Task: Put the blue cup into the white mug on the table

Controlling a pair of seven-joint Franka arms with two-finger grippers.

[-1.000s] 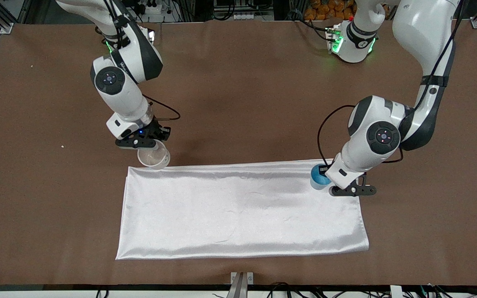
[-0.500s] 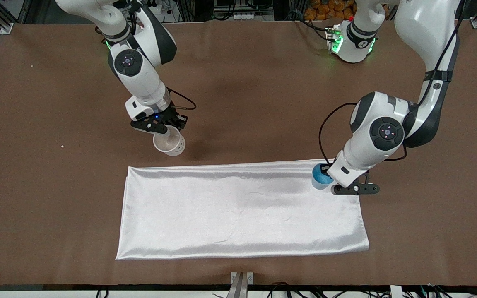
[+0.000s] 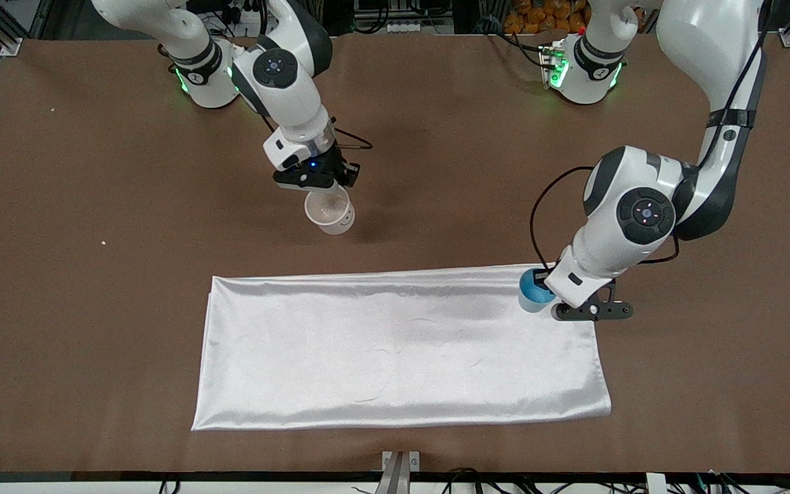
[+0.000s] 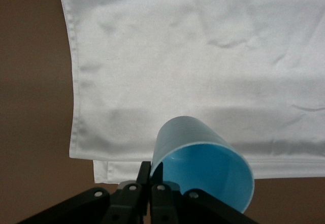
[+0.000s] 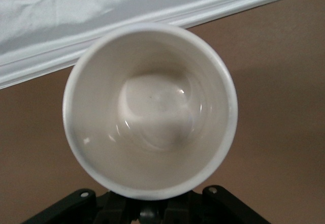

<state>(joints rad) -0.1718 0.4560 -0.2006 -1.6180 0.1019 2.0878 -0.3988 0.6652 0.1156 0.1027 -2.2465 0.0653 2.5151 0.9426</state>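
Blue cup [image 3: 531,291], clamped at its rim in the left gripper [image 3: 577,310], hangs over the cloth's [image 3: 402,350] corner at the left arm's end of the table [image 3: 93,309]. White mug [image 3: 330,211], pinched at its rim in the right gripper [image 3: 313,180], is up over bare table, toward the right arm's end. The two are well apart, so the mug must travel across toward the cup. Both look empty in the wrist views; the mug's mouth faces up and open.

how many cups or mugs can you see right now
2. The white mug is held by the right gripper over the table; the blue cup is held by the left gripper over the cloth's corner.
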